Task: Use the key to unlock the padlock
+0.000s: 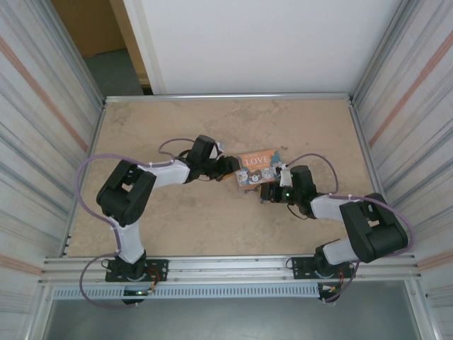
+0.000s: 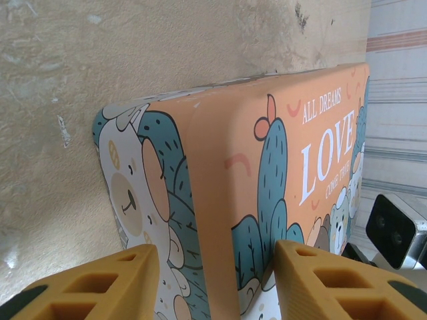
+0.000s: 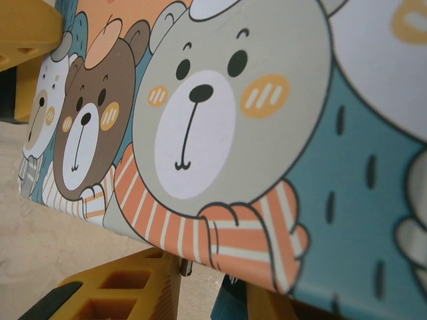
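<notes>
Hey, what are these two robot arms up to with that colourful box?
Two arms are working at a cartoon-bear box between them. The left hand straddles one end, a finger on either side; the right hand sits close against its near edge. The aim is opening a padlock with a key; whether either hand holds the key is unclear.

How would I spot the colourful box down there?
Look at the middle of the tan table, where the left gripper and right gripper converge. Between them sits an orange box printed with cartoon bears, cacti and the word LOVE; its bright print stands out against the plain tabletop.
</notes>
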Action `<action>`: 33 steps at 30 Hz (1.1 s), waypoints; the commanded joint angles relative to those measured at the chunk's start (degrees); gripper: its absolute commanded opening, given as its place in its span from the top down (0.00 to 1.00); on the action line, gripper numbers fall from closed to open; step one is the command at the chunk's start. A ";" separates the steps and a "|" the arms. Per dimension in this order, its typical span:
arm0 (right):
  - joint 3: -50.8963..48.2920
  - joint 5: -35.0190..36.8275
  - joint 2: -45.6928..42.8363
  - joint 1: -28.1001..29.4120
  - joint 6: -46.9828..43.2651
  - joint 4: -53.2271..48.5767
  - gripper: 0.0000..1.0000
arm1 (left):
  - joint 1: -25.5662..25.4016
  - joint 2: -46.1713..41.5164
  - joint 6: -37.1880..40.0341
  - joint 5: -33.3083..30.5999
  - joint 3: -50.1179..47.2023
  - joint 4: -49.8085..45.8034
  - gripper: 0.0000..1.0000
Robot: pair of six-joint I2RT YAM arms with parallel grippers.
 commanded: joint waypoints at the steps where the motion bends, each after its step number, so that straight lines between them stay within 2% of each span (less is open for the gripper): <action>1: -0.55 0.12 -0.17 -0.55 -1.59 -1.71 0.72 | -0.67 1.19 0.77 -2.32 -1.68 -5.78 0.52; 14: -0.43 1.43 1.68 -0.92 -0.64 -0.78 0.90 | -0.67 0.59 0.63 -2.58 -2.16 -6.01 0.52; 16: -0.39 1.47 1.52 -0.95 -0.45 -0.78 0.90 | -0.67 0.41 0.68 -2.68 -2.35 -6.05 0.52; 19: -0.52 0.79 1.11 -0.97 -0.54 -1.00 0.79 | -0.67 0.40 0.77 -2.66 -2.38 -6.14 0.52; 28: -2.77 -3.07 -3.47 -3.18 -1.18 -0.86 0.59 | -0.67 0.49 0.85 -2.63 -2.44 -6.20 0.52; 33: -3.22 -3.30 -3.25 -4.36 -1.65 -1.47 0.58 | -0.67 0.49 0.85 -2.71 -2.27 -6.14 0.52</action>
